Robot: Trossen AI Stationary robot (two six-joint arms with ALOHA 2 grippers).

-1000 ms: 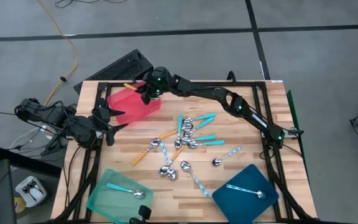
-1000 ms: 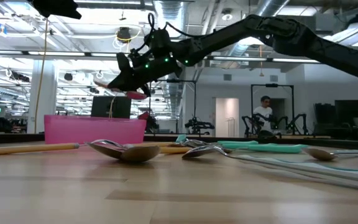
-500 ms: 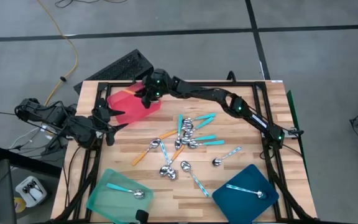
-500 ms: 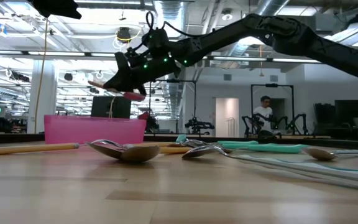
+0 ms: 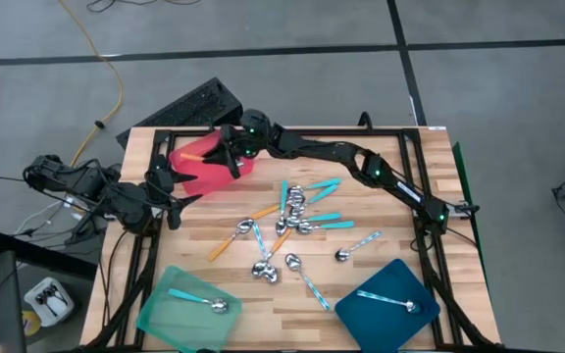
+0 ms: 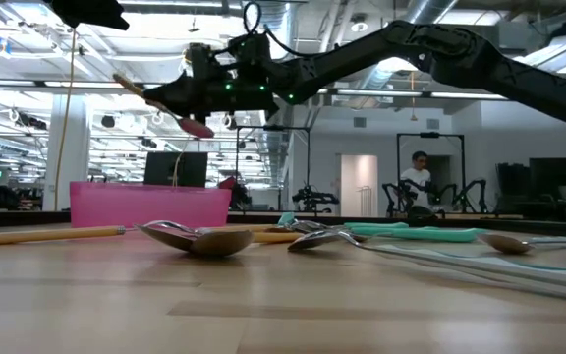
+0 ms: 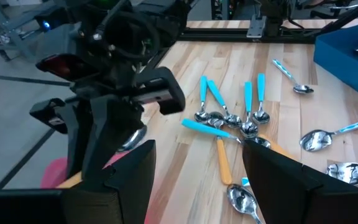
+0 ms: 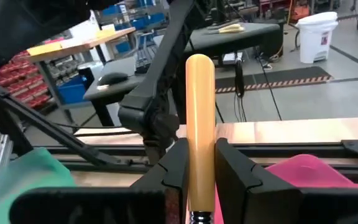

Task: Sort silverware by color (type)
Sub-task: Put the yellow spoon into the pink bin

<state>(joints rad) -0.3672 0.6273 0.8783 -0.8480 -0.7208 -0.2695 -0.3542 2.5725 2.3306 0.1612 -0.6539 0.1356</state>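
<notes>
Fingers (image 8: 232, 168) of our right claw (image 5: 226, 155) are clamping an orange-handled spoon (image 8: 200, 112) above the red tray (image 5: 204, 169). We are holding our left claw (image 5: 173, 186), spread apart, high above the tabletop (image 5: 361, 186) edge; remaining spoons (image 5: 292, 211) are lying mid-tabletop.

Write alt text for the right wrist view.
The right tool is shut on an orange-handled spoon, its handle pointing up between the dark fingers. Below lies the pink tray, with the table's edge and a workshop behind.

Right gripper (image 6: 170, 96) grips an orange-handled spoon (image 6: 155, 96) high above the pink tray (image 6: 145, 205); more spoons (image 6: 199, 236) lie on the surface (image 6: 263, 305).
</notes>
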